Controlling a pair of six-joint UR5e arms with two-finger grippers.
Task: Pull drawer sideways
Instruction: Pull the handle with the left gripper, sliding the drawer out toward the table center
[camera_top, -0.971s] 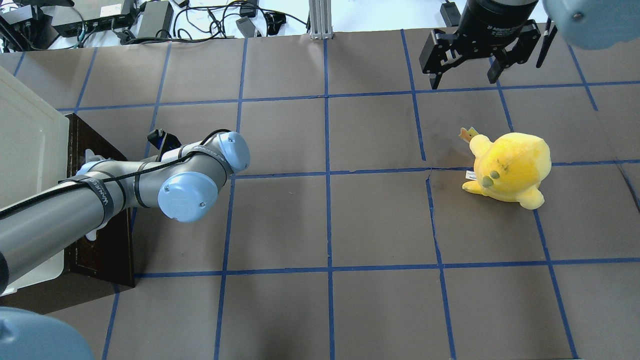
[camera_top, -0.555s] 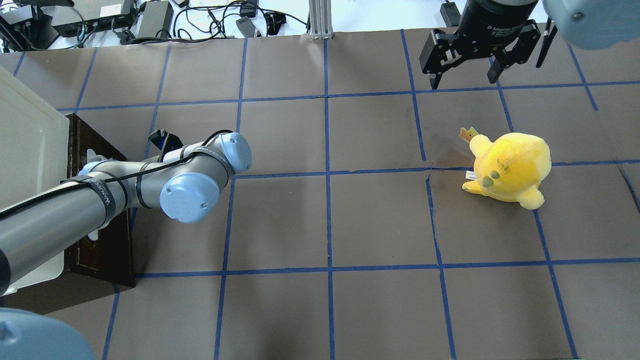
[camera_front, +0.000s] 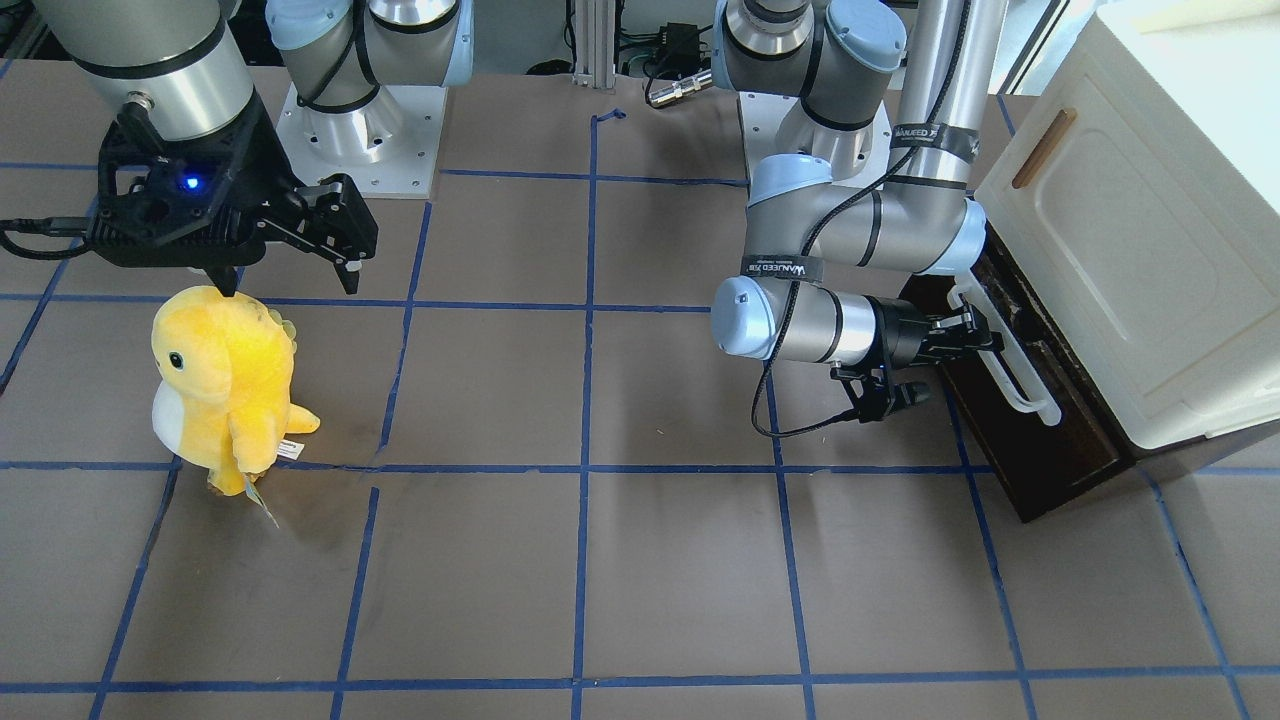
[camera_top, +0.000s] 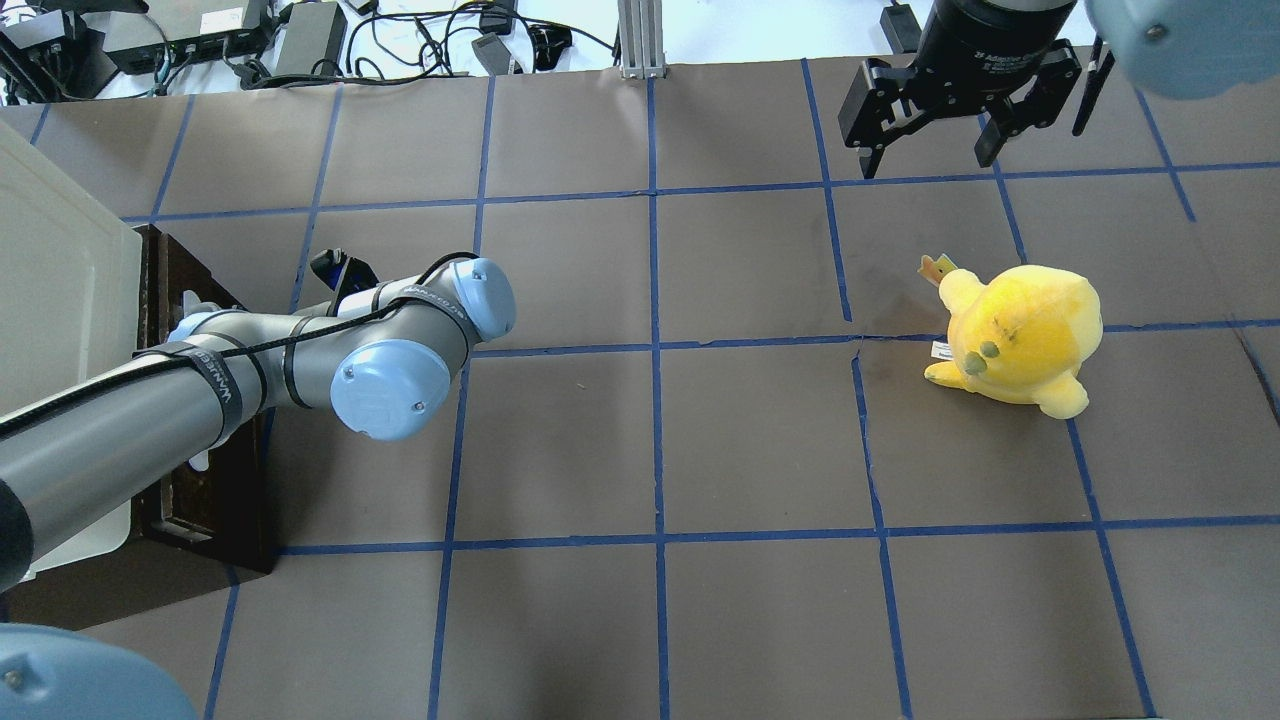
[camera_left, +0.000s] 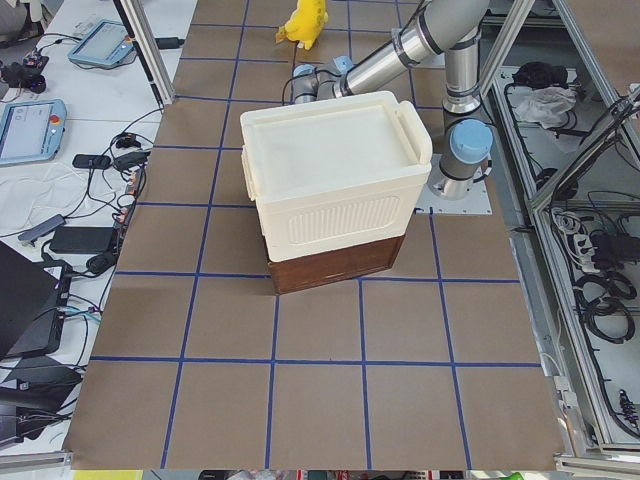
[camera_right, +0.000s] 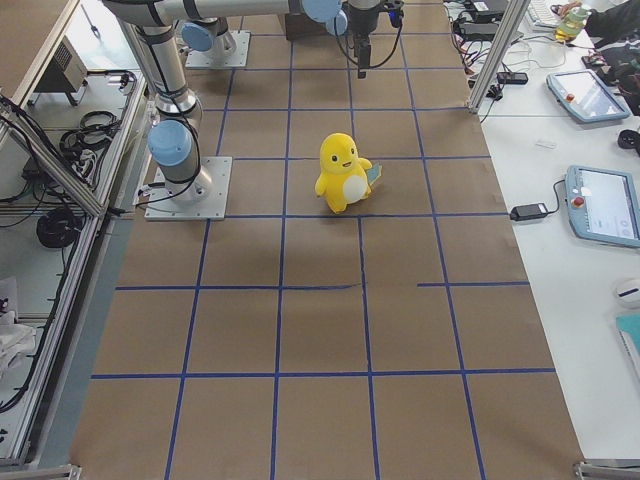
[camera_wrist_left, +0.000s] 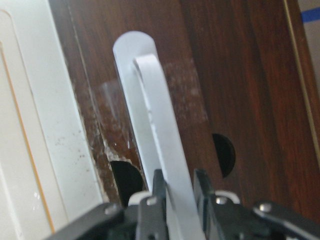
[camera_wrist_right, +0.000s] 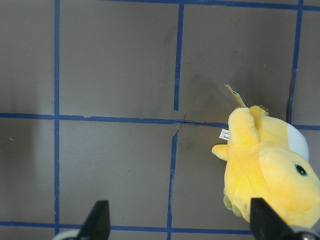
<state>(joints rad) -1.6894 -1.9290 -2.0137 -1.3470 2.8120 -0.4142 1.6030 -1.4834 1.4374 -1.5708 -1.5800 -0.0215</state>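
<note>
The left claw (camera_wrist_left: 178, 187) is clamped on the white handle (camera_wrist_left: 150, 115) of the dark brown drawer (camera_front: 1060, 455) at the bench's left edge. The drawer's inside is hidden. The right claw (camera_top: 927, 160) is spread wide and empty.

"WANJEED" on left arm strap (camera_front: 781, 268); "Adaptive" on right gripper (camera_top: 928, 165)

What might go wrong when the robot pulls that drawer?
The left jaws pinch the thin white handle near its middle, but the drawer may still twist and stick. They might also slip off the smooth bar. The cream cabinet could slide along too instead of staying put.
</note>
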